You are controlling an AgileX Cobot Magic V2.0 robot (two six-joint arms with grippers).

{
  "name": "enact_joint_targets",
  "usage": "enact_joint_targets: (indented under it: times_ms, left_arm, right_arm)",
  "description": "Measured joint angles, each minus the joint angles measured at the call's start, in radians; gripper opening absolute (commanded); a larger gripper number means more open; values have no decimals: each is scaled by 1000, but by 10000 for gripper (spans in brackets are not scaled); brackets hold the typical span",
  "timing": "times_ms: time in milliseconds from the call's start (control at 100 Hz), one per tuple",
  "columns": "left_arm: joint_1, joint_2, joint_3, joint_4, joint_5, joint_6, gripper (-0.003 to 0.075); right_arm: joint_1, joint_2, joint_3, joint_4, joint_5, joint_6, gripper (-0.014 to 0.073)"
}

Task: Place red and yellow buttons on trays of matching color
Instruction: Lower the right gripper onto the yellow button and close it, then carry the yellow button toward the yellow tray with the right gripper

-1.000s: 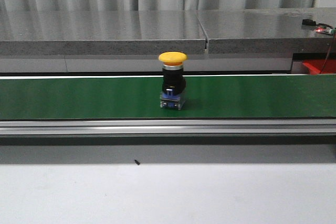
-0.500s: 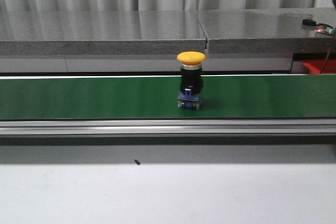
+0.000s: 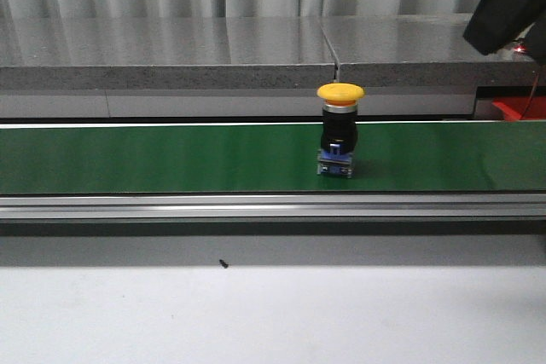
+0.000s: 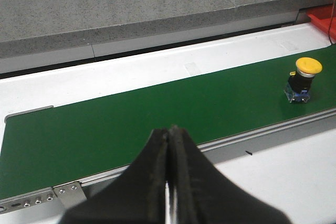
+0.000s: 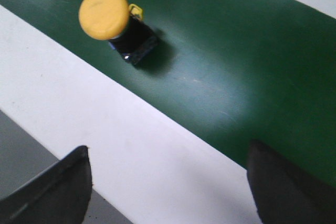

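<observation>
A yellow button (image 3: 339, 127) with a black body and blue base stands upright on the green conveyor belt (image 3: 171, 159), right of centre. It also shows in the left wrist view (image 4: 303, 78) and the right wrist view (image 5: 114, 23). My left gripper (image 4: 170, 132) is shut and empty, over the belt's near rail far left of the button. My right gripper (image 5: 168, 166) is open and empty, above the belt's near rail right of the button; part of that arm (image 3: 509, 2) shows at the front view's top right. No red button and no yellow tray is in view.
A grey stone ledge (image 3: 171, 53) runs behind the belt. A red tray corner (image 3: 514, 108) shows at the far right, also in the left wrist view (image 4: 324, 22). An aluminium rail (image 3: 256, 206) and a white table (image 3: 256, 313) lie in front.
The yellow button has travelled to the right along the belt. The right arm has come into the front view at the top right.
</observation>
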Motion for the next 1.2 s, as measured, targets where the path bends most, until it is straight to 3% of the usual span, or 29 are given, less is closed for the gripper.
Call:
enact_joint_targets:
  times_ms: [200,500,880,950,1120,1200]
  left_arm:
    - [0,0,0,0,0,0,-19]
    - [0,0,0,0,0,0,-19]
    - [0,0,0,0,0,0,-19]
    - [0,0,0,0,0,0,-19]
    - [0,0,0,0,0,0,-19]
    - [0,0,0,0,0,0,-19]
  right_arm:
    - [7,100,0,86,3,-61,601]
    - [7,201,0,259,-47,-257,601]
    - [80,275,0,297,-196,-380,594]
    - [85,282,0,302,-226,-382,535]
    - [86,291,0,305,-260,-383,230]
    - [86,293,0,304,-267,-384,152]
